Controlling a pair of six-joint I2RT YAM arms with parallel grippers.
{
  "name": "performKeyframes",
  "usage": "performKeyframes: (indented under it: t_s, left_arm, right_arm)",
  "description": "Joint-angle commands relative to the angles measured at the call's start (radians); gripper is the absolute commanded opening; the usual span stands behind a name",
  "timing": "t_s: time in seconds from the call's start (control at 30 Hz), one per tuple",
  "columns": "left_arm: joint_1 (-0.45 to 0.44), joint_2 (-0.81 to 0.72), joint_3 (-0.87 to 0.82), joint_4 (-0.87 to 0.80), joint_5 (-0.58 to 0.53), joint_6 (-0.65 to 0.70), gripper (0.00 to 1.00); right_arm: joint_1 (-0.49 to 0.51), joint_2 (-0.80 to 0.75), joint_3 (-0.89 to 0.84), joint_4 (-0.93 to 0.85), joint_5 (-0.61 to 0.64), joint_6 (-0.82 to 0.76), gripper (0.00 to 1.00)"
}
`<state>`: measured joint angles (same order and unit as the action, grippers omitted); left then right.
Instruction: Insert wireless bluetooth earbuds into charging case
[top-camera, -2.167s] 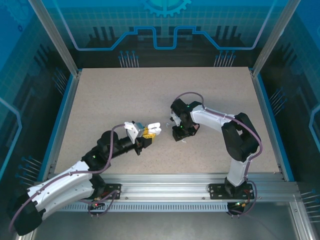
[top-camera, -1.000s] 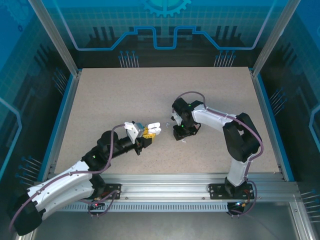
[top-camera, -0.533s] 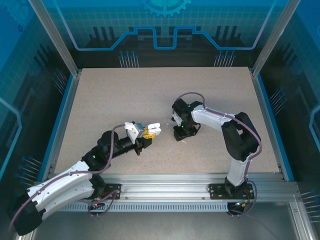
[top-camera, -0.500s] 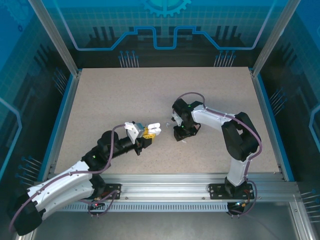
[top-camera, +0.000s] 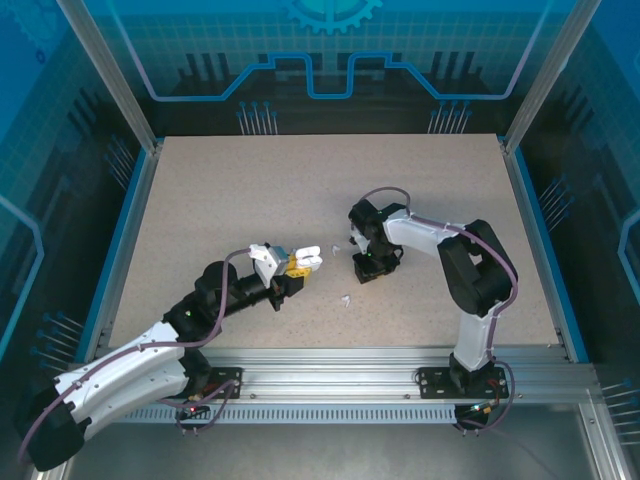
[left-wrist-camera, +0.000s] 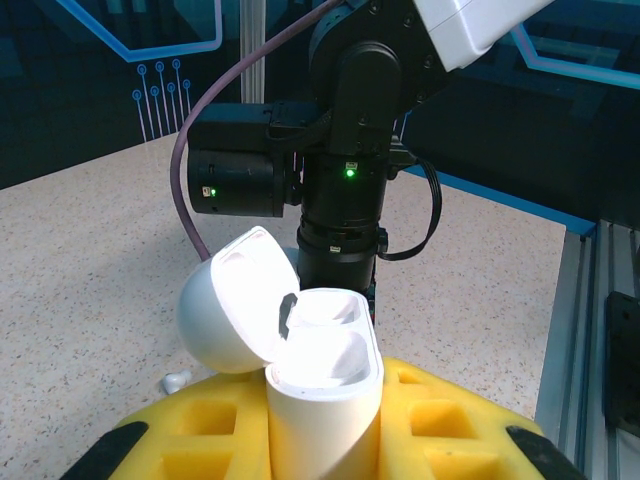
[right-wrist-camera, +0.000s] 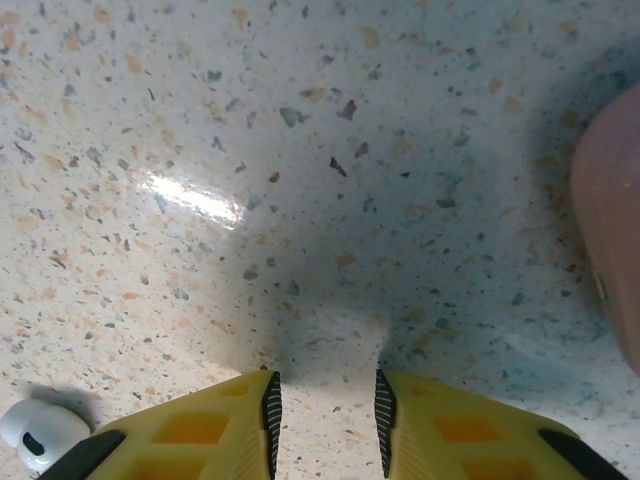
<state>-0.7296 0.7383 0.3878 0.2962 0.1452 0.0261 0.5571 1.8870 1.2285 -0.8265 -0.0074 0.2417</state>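
Table (top-camera: 250, 190): speckled beige top; both arm bases sit at its near edge.
Left arm (top-camera: 150, 350): lies low and stretched out, running diagonally from the near-left corner toward the table centre, with the wrist roughly level.
Right arm (top-camera: 470, 270): rises from the near-right base and folds at the elbow. The forearm reaches left toward the centre and the wrist points straight down at the table.
Left gripper (top-camera: 300, 264): clenched on the charging case; the yellow fingers (left-wrist-camera: 200, 435) clamp its lower body from both sides.
Right gripper (right-wrist-camera: 325, 410): poised low over the tabletop. The jaws are released with a narrow gap, bare table shows between them, and nothing is grasped.
Charging case (left-wrist-camera: 320, 390): white, held upright. The lid (left-wrist-camera: 225, 310) is hinged back to the left, and the sockets look vacant.
Pink rounded object (right-wrist-camera: 610, 230): on the table at the right edge of the right wrist view, cut off by the frame.
Wireless bluetooth earbuds: one white earbud (right-wrist-camera: 38, 432) lies on the table just outside the right gripper's left finger. Another white earbud (left-wrist-camera: 175, 381) lies on the table left of the case. The top view shows small white pieces (top-camera: 346, 299) between the two grippers.
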Motion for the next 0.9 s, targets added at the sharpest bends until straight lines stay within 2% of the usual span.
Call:
performKeyframes:
  t_s: [0.0,0.17,0.3,0.5,0.87]
  left_arm:
    - [-0.005,-0.008,0.000,0.006,-0.016,0.011,0.13]
    - [-0.004,-0.015,-0.001,0.001,-0.017,0.009,0.12]
    - [-0.004,-0.026,-0.004,0.005,-0.015,0.006,0.12]
    - [-0.005,-0.046,-0.009,-0.003,-0.011,0.011,0.12]
    - [-0.004,-0.061,-0.013,-0.002,-0.016,0.018,0.12]
  right_arm:
    - [0.004,-0.055,-0.016,-0.010,-0.023,-0.007,0.33]
    - [0.025,-0.161,-0.069,0.033,-0.110,0.049,0.36]
    - [0.087,-0.206,-0.100,0.055,-0.151,0.105,0.45]
    - [0.173,-0.142,-0.076,0.050,-0.154,0.132,0.48]
    - [0.206,-0.015,0.006,0.020,-0.121,0.113,0.45]
